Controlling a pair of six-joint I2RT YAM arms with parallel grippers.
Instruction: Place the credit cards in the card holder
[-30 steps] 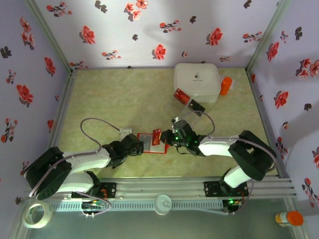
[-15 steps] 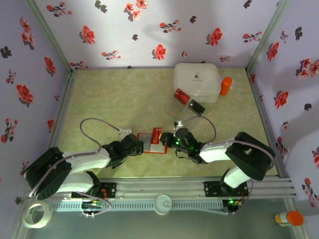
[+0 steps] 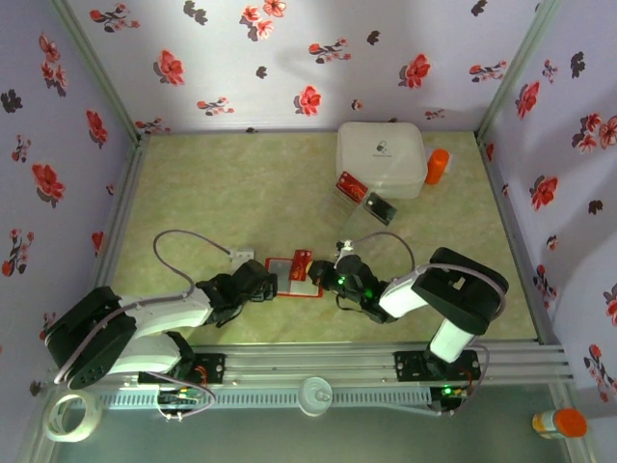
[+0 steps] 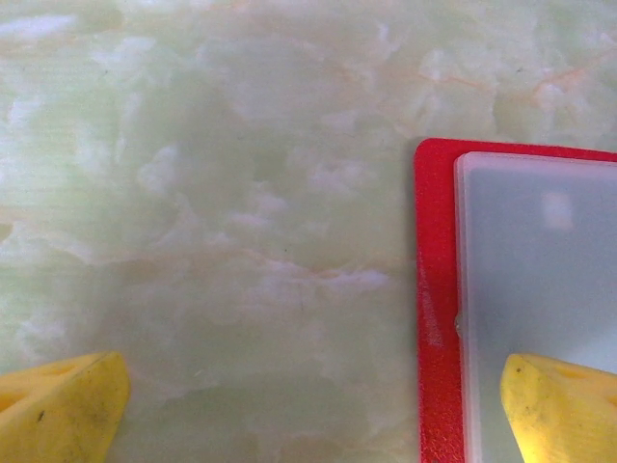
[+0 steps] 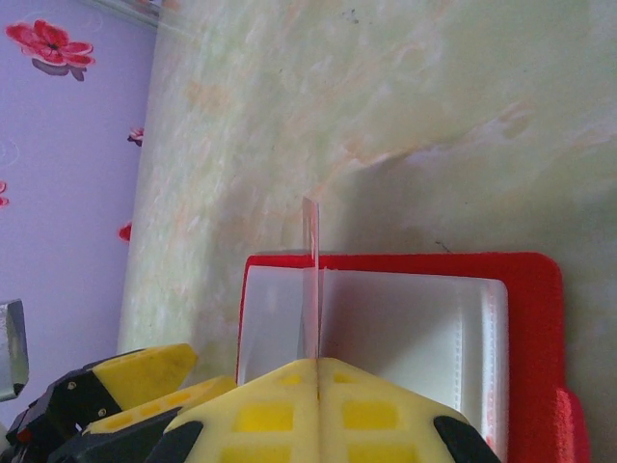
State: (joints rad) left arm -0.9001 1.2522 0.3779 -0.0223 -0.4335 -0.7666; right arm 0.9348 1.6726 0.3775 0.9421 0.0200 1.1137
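- Pinching a thin credit card [image 5: 310, 280] edge-on, the right end effector [image 5: 317, 363] has its yellow fingers pressed together on it. The card is tilted over the open card holder [image 5: 525, 289].
- The holder lies flat on the surface [image 3: 212, 193] between the two arms, pale pockets up. It is directly ahead of and below the right end effector, with its long side running left to right across the table.
- The left end effector [image 4: 308, 410] is spread wide at the holder's left edge, gripping nothing, with one fingertip [image 4: 559, 405] over the pale pocket.
- By my reckoning the right arm must tip the card flat and slide it along the pocket face; which way the slot opens I cannot tell.
- Two more cards, a red card [image 3: 350, 186] and a dark card [image 3: 379, 206], wait beside the white box [image 3: 381, 154], well apart from the holder.
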